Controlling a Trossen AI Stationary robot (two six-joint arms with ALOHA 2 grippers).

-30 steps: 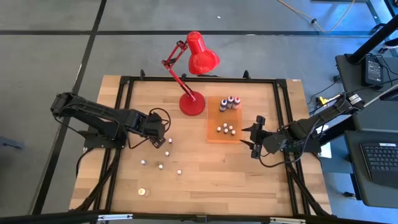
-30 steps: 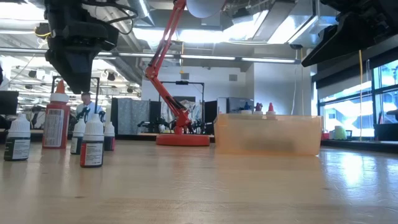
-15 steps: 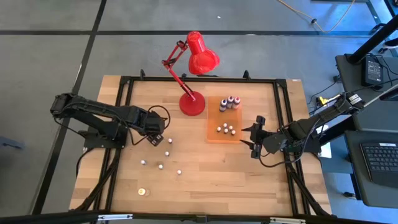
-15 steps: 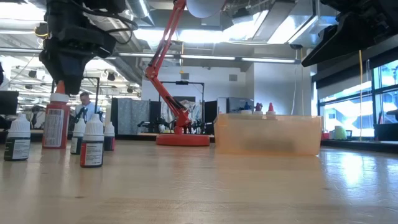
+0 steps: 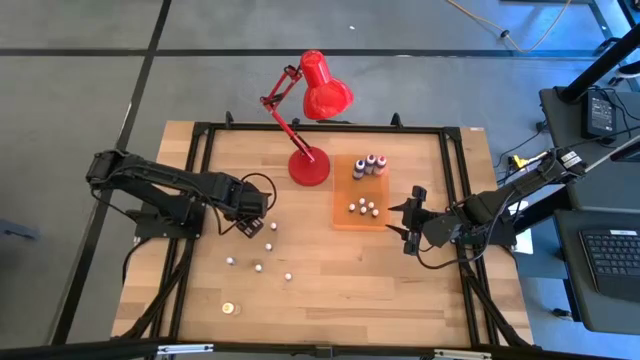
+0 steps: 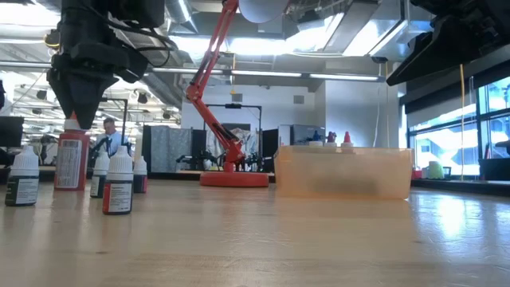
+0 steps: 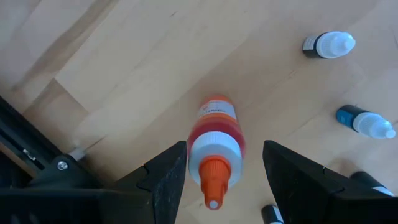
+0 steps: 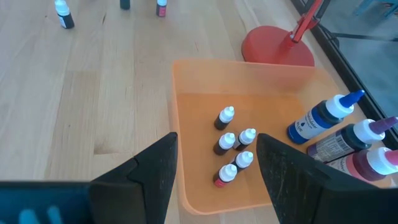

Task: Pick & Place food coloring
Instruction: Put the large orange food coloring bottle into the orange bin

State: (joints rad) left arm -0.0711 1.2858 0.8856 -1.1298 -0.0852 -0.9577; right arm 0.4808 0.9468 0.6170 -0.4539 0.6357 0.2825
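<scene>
Pale, planked wood is forming the tabletop (image 5: pixel 330 280), smooth and lightly glossy. The left claw (image 7: pixel 214 180) is hanging spread wide around the orange nozzle of an upright red food coloring bottle (image 7: pixel 214 134), gripping nothing. Small white-capped dropper bottles (image 5: pixel 258 267) are standing scattered nearby. The right claw (image 8: pixel 214 171) is waiting open and empty beside the translucent orange tray (image 5: pixel 345 224), which is holding five tiny bottles (image 8: pixel 232 146) and three taller ones (image 5: pixel 370 165). A red desk lamp (image 5: pixel 308 165) is standing behind.

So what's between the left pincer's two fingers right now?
In the left wrist view, a red bottle with an orange tip stands upright below the open left pincer, centred in the gap, not yet gripped.
</scene>
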